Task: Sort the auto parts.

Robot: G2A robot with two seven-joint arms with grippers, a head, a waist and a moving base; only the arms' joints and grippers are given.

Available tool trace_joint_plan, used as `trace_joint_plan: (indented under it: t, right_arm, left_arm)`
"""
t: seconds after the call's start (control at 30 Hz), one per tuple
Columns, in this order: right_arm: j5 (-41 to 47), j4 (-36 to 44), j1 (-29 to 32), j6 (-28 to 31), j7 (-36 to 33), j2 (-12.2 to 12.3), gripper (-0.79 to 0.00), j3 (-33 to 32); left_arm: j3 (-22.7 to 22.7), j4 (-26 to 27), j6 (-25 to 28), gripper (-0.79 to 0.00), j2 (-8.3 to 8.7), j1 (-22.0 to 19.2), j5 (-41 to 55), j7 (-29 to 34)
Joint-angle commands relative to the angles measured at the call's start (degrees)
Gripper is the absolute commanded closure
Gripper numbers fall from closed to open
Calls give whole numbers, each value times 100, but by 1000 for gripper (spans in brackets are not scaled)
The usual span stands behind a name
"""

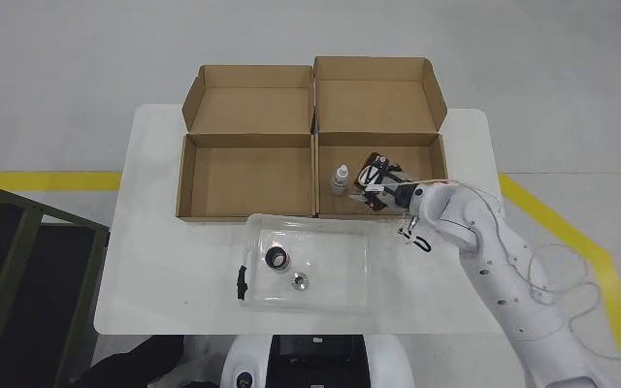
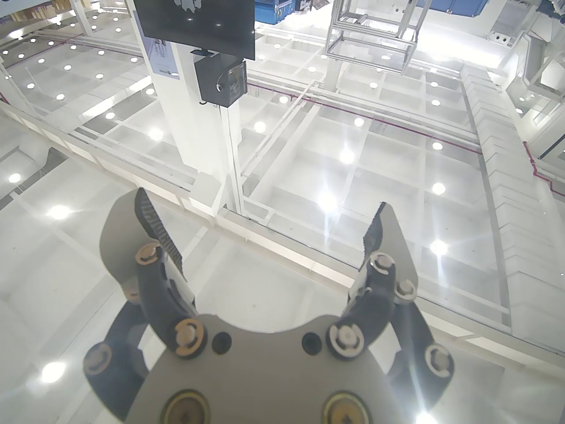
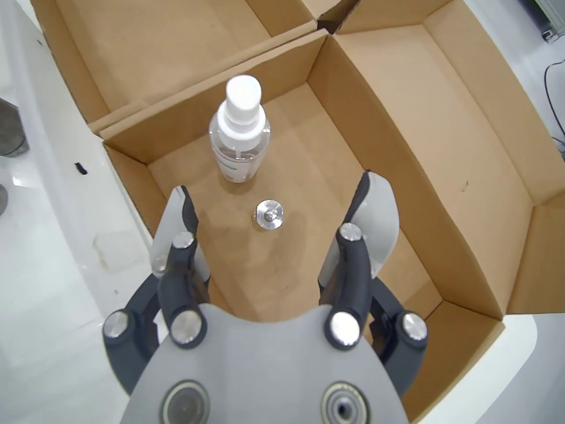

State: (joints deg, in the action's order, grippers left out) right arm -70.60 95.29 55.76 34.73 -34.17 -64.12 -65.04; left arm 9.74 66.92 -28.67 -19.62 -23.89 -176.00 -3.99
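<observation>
Right tool [image 3: 276, 187]: released, both fingers spread wide, nothing between them. It hangs over the near end of the right box [image 3: 446, 134], pointing down into it.

Metal disc [image 3: 269, 214]: flat on the cardboard floor of the right box, below the tool and about midway between its two fingers. It sits just past the fingertips and neither finger touches it.

Spray bottle [image 3: 240, 134]: upright in the same box, clear body with a white cap. It is beyond the disc from the tool, near the disc but apart from it. It sits slightly toward the tool's left finger and close to the wall shared with the left box [image 1: 247, 179].

Left box: flaps open, next to the right box on the tool's left side.

Clear tray [image 1: 254, 225]: on the table [image 1: 146, 242], back toward the robot from the right tool and off to its left, just in front of the two boxes. A black ring [image 1: 277, 259] and a small metal piece [image 1: 300, 282] lie inside it, close together. A black strip [image 1: 241, 281] lies at the tray's far-left edge; I cannot tell whether it is inside or outside the wall.

Left tool [image 2: 261, 198]: released, toothed fingers wide apart, aimed up at the ceiling [image 2: 353, 134].
</observation>
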Motion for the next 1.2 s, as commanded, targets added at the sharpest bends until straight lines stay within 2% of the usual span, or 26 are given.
trace_joint_plan:
  t: [0.0,0.17,0.57,0.87,1.17]
  right_arm:
    - [36,352,195,64,-9,36,-699,-118]
    - [27,1167,717,243,-86,123,-785,-344]
    - [143,2200,1623,496,177,234,-785,-550]
    - [-35,2276,1968,321,313,230,-785,-195]
    - [-149,2135,1908,245,149,184,-785,319]
  left_arm:
    - [0,0,0,-785,0,0,0,0]
    - [0,0,0,-785,0,0,0,0]
    - [0,0,0,-785,0,0,0,0]
    - [0,0,0,-785,0,0,0,0]
    - [0,0,0,-785,0,0,0,0]
